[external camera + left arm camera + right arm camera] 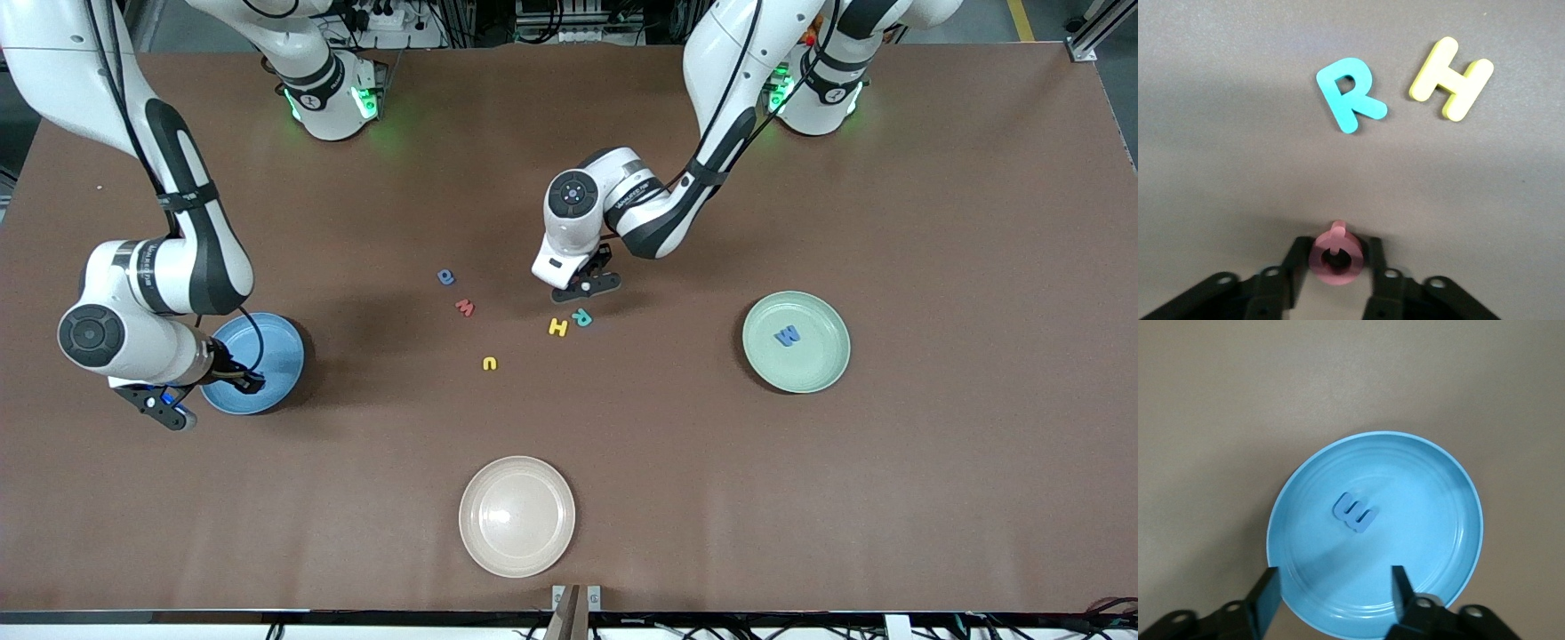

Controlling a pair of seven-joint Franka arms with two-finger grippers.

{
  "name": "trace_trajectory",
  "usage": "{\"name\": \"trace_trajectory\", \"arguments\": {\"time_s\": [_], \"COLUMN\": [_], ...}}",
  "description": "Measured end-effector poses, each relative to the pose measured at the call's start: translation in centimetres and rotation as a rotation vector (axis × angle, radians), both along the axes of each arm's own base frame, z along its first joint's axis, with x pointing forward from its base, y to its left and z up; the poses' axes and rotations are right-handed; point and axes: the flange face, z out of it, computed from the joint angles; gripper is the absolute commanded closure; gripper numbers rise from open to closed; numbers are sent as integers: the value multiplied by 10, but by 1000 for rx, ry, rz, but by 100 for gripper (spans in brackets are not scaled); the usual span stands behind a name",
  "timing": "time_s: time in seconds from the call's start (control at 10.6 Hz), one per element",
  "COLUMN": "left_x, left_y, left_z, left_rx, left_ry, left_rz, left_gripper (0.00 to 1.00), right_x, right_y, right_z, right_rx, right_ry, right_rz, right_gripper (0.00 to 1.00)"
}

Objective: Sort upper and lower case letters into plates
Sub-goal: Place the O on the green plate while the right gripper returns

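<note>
Three plates sit well apart on the table (933, 462): blue plate (1431, 480) (small blue letter (1355, 512) inside) under the right gripper (1335, 587), jaws wide and empty; mint plate (818, 369) holds a blue W (788, 335). Left gripper (1333, 267) pinches a pink letter (1333, 257) near the R (1350, 95) and H (1451, 79).

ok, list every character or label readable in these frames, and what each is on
"R": teal letter, on the table.
"H": yellow letter, beside it.
"W": blue letter, in the mint green plate.
Pink letter in the left gripper: unclear.
Small blue letter in the blue plate, loose letters and arm print: unreadable.
</note>
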Motion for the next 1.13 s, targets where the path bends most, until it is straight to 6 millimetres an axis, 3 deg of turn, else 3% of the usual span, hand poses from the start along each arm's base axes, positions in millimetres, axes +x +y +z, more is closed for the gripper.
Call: {"name": "trace_trajectory", "arguments": {"time_s": [0.09,0.38,0.56,0.75,0.94,1.13], "left_x": [0,1,25,82,131,164], "left_y": [0,1,22,79,162,248], "left_z": [0,1,15,68,115,130], "left_rx": [-1,2,62,100,109,120], "left_ry": [-1,1,42,89,156,191], "left_rz": [0,1,-37,-127,-259,-370], "left_gripper": [88,89,89,89,89,89], "right_x": [0,0,-1,-6,-12,-20], "right_y": [3,23,62,109,154,204], "right_z": [0,0,-1,-1,2,8], "right_rx": [0,-1,-1,45,84,118], "right_ry": [-1,-5,-3,2,2,-28], "right_rz": [-2,-15,15,27,63,118], "right_gripper": [0,0,0,0,0,0]}}
